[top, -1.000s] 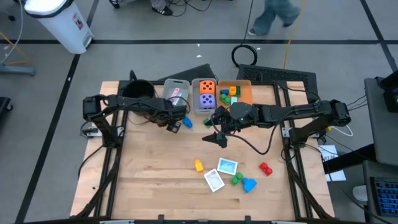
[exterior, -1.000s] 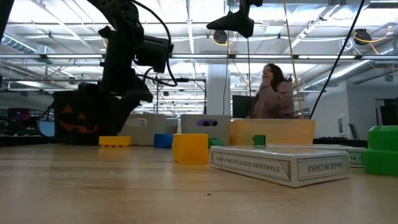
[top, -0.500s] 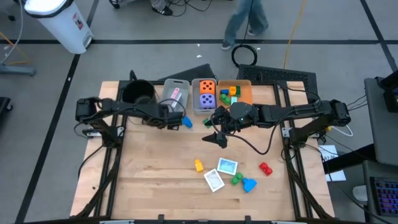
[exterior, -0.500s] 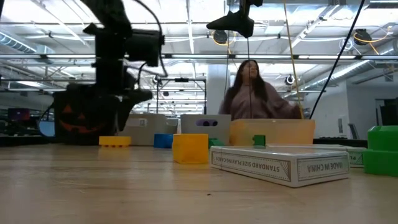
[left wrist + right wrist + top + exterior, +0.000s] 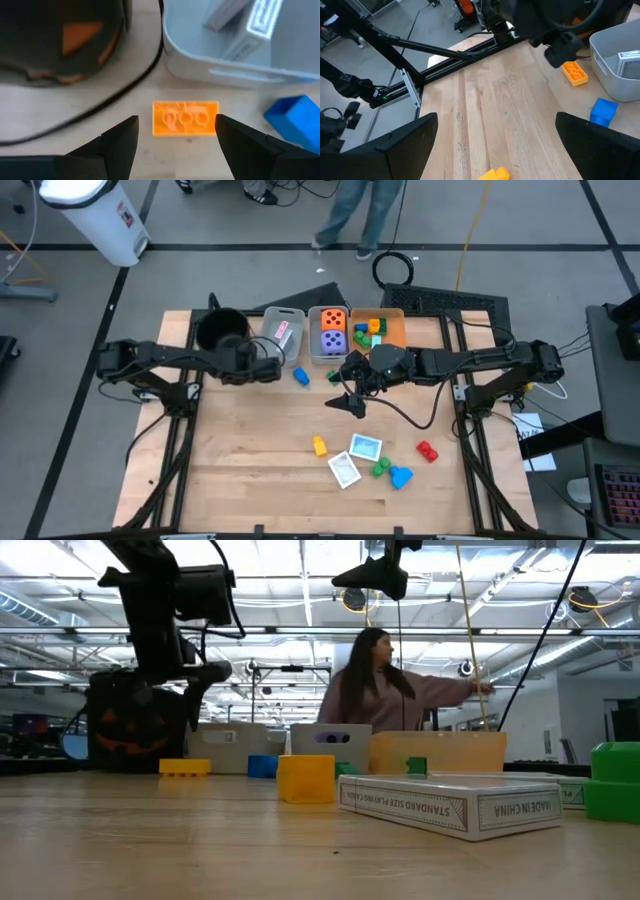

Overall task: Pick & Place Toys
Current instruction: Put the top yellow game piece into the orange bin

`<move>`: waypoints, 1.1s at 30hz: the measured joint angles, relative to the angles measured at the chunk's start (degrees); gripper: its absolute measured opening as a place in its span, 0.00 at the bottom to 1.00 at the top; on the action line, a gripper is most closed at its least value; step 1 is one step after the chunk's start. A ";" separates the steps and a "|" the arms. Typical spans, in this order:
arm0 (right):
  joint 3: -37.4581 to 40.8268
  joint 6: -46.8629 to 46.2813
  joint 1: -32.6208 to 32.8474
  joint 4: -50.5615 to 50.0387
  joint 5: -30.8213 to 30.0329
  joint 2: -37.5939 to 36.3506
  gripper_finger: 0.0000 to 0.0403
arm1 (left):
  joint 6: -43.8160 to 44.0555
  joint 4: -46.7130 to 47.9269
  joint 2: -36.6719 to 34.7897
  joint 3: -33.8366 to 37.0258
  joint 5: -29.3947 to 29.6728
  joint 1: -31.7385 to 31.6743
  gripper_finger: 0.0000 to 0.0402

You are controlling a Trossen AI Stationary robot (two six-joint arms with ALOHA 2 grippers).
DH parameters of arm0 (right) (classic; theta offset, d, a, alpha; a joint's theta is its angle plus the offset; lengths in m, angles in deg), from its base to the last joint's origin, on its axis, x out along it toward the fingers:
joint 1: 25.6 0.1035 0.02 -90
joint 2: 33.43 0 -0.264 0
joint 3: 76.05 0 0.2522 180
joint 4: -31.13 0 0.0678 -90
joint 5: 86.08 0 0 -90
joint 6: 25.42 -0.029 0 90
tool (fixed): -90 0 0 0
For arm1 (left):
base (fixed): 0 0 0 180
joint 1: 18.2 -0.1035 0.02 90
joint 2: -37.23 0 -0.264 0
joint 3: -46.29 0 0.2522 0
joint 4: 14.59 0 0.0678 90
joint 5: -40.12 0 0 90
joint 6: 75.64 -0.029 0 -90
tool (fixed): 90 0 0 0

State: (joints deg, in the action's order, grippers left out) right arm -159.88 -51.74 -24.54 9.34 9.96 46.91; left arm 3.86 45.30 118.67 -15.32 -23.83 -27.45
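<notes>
Above the table's far left part, just before the black pot (image 5: 222, 330) and the grey bin (image 5: 283, 330), the left gripper (image 5: 175, 137) is held with its fingers parted and nothing between them. Seen through the left wrist view, an orange block (image 5: 185, 118) lies flat on the wood between the two fingertips' lines, studs down, clear of both pads. Just beside it a blue block (image 5: 295, 119) is seen, and a dark cable (image 5: 125, 95) crosses the wood near the pot.

The orange block is judged to be light, rigid plastic with smooth, somewhat slippery sides; it should not deform or break under a firm pinch. It is best taken across its two long flat sides, near the middle, so that it is not spun out of the fingers. The hollow top offers little to hold.

Farther out, the right gripper (image 5: 352, 392) is held over the table's middle, fully spread and empty. Toward the near edge, a yellow block (image 5: 319, 446), two cards (image 5: 355, 458), green blocks (image 5: 380, 469), another blue block (image 5: 401, 476) and a red block (image 5: 427, 450) remain on the wood. Dice (image 5: 333, 331) already lie in a second grey bin.
</notes>
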 joint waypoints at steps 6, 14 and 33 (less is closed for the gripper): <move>0.00 0.00 0.00 0.02 -0.02 0.00 0.98 | -3.57 -1.86 2.19 0.00 -2.05 -3.67 0.67; 0.00 -0.63 0.00 0.04 -0.02 0.00 0.98 | -5.98 -2.99 3.94 0.00 -2.54 -6.08 0.67; 0.00 -2.16 0.00 0.07 -0.04 0.00 0.98 | -8.57 -5.49 8.89 -0.04 -8.28 -4.51 0.67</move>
State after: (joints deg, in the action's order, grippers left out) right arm -159.88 -53.91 -24.54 9.40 9.92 46.91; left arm -4.71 39.81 127.55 -15.37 -32.10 -31.96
